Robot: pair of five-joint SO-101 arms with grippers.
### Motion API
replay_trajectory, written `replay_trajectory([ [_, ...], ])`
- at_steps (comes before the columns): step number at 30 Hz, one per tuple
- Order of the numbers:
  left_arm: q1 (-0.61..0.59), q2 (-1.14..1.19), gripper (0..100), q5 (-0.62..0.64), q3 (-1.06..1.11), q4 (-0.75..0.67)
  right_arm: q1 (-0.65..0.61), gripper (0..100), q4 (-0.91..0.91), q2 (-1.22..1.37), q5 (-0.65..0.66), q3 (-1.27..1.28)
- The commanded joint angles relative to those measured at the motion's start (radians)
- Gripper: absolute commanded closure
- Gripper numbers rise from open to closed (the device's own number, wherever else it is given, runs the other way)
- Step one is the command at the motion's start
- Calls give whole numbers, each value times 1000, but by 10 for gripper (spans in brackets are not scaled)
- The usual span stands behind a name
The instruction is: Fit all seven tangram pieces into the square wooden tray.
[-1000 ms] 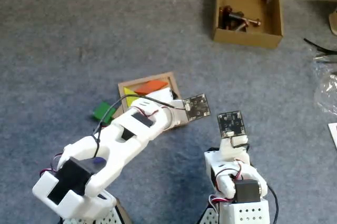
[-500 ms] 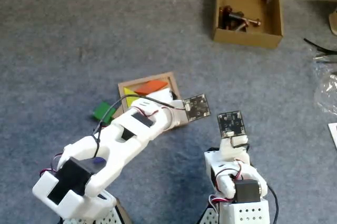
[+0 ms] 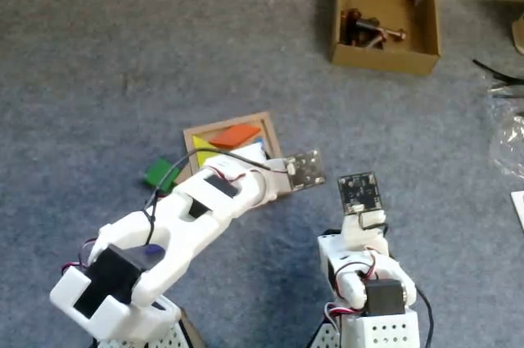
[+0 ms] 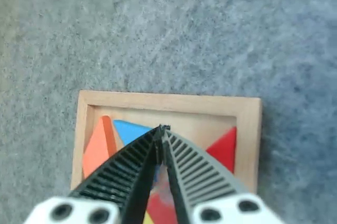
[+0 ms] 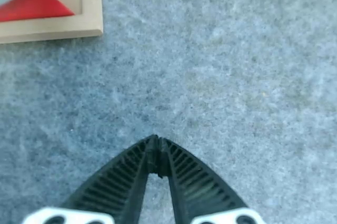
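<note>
The square wooden tray [image 3: 195, 133] lies mid-table with an orange piece [image 3: 236, 134] and a yellow piece [image 3: 205, 149] inside. In the left wrist view the tray [image 4: 168, 101] holds an orange piece [image 4: 96, 146], a blue triangle [image 4: 130, 130] and a red piece [image 4: 225, 149]. My left gripper [image 4: 161, 129] hangs shut just above the tray's middle, nothing between its fingers. A green piece [image 3: 159, 174] lies on the carpet left of the tray. My right gripper [image 5: 155, 145] is shut over bare carpet, right of the tray corner [image 5: 79, 26].
A cardboard box [image 3: 385, 19] with small metal parts stands at the back right. Cables and a plastic bag [image 3: 508, 139] sit at the right edge. Grey carpet stretches open to the left and behind the tray.
The left arm's wrist has tilted and drawn back slightly, uncovering a bit of the blue piece in the tray. The right arm has not moved.
</note>
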Motion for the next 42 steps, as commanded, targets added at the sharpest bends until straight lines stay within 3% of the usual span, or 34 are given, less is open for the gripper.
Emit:
replay_trajectory([
  [1, 18, -8, 993, 8, -56, 29, -10, 993, -18, -8, -8, 117],
  [12, -65, -7, 995, 8, -108, 94, -10, 993, -18, -8, -8, 117],
  [42, -105, -5, 995, 8, -110, 127, -10, 993, -18, -8, -8, 117],
])
